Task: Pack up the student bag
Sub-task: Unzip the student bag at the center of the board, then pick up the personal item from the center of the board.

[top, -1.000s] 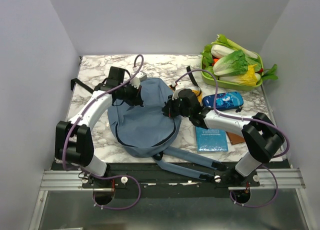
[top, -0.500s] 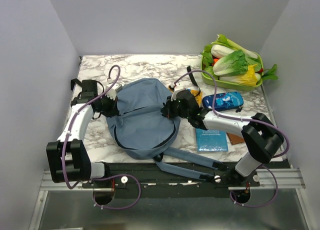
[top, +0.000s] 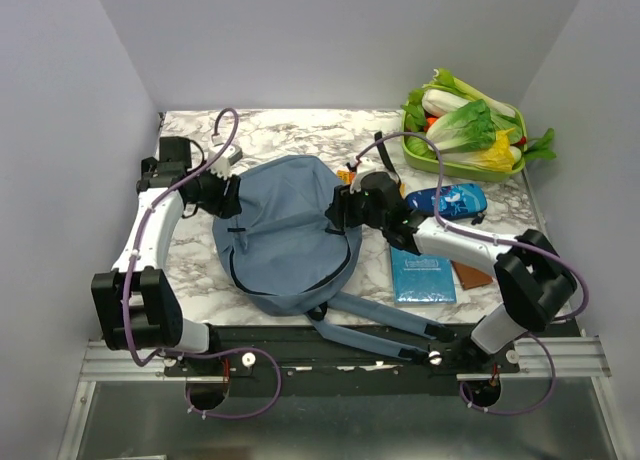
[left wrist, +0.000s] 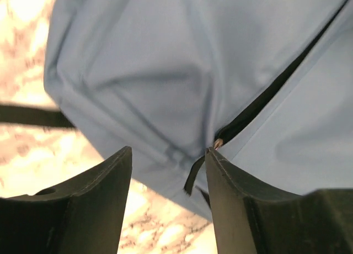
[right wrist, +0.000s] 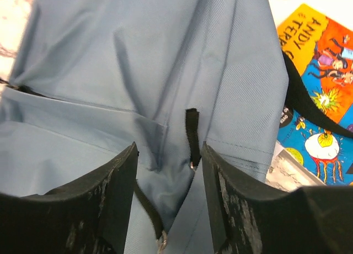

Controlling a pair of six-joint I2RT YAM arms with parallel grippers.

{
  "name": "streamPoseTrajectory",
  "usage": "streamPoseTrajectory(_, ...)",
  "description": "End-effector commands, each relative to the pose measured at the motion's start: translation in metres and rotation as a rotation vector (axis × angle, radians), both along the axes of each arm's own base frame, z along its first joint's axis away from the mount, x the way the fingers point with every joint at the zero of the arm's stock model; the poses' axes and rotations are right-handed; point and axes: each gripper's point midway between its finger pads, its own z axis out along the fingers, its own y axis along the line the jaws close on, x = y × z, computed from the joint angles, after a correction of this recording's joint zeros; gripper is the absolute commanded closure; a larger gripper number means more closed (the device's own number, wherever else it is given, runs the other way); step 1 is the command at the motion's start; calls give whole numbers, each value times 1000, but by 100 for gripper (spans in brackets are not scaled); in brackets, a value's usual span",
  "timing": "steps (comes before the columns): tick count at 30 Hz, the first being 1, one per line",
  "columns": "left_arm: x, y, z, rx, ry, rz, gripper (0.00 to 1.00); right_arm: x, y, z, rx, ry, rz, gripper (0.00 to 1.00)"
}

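marbled worktop (top: pixel 300 130) holds the student bag (top: pixel 285 230) at its centre. left tool (top: pixel 222 192) has swung out to the bag's left edge, right tool (top: pixel 340 208) opposite, both spread around zip pulls (right wrist: pixel 191 135); moving away from them probably comes next.

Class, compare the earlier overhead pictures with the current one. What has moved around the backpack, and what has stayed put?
The left gripper swung from the far top of the blue backpack out to its left edge, and that side of the bag spread leftward. The right gripper edged slightly farther from the arm bases along the bag's right edge. The blue pencil case, teal book and green vegetable tray stayed put.
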Motion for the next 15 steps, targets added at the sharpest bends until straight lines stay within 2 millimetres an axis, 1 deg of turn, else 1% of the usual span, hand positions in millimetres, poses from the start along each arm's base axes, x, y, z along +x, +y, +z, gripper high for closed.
streamPoseTrajectory(1, 15, -43, 35, -50, -94, -105, 36, 6, -1, 49, 45, -95, -15, 41)
streamPoseTrajectory(2, 13, -64, 32, -42, -97, -160, 36, 6, -1, 51, 46, -95, -19, 41)
streamPoseTrajectory(3, 11, -70, 23, -34, -85, -166, 36, 9, -4, 54, 41, -99, -39, 41)
streamPoseTrajectory(4, 16, -76, 20, -13, -111, -175, 36, 8, -9, 57, 32, -97, -55, 42)
streamPoseTrajectory(5, 13, -89, 14, -7, -111, -210, 36, 9, -15, 57, 26, -91, -87, 42)
streamPoseTrajectory(6, 10, -94, 1, 2, -86, -223, 37, 12, -26, 58, 4, -92, -152, 42)
streamPoseTrajectory(7, 14, -99, -3, 12, -100, -231, 36, 8, -36, 58, -18, -79, -179, 39)
streamPoseTrajectory(8, 15, -99, -10, 34, -98, -230, 37, 6, -42, 56, -25, -80, -194, 37)
streamPoseTrajectory(9, 12, -102, -24, 53, -78, -241, 37, 4, -46, 55, -31, -84, -201, 35)
streamPoseTrajectory(10, 19, -103, -26, 64, -109, -238, 38, 2, -49, 53, -36, -84, -205, 33)
streamPoseTrajectory(11, 23, -99, -32, 95, -121, -225, 38, -1, -53, 52, -38, -84, -210, 33)
streamPoseTrajectory(12, 23, -97, -39, 110, -122, -221, 39, -2, -54, 50, -39, -81, -209, 32)
streamPoseTrajectory(13, 27, -96, -40, 121, -139, -214, 39, -6, -58, 44, -63, -58, -210, 32)
streamPoseTrajectory(14, 34, -95, -38, 133, -171, -202, 39, -7, -61, 42, -68, -47, -222, 32)
streamPoseTrajectory(15, 38, -92, -40, 155, -180, -186, 40, -6, -68, 42, -83, -49, -263, 32)
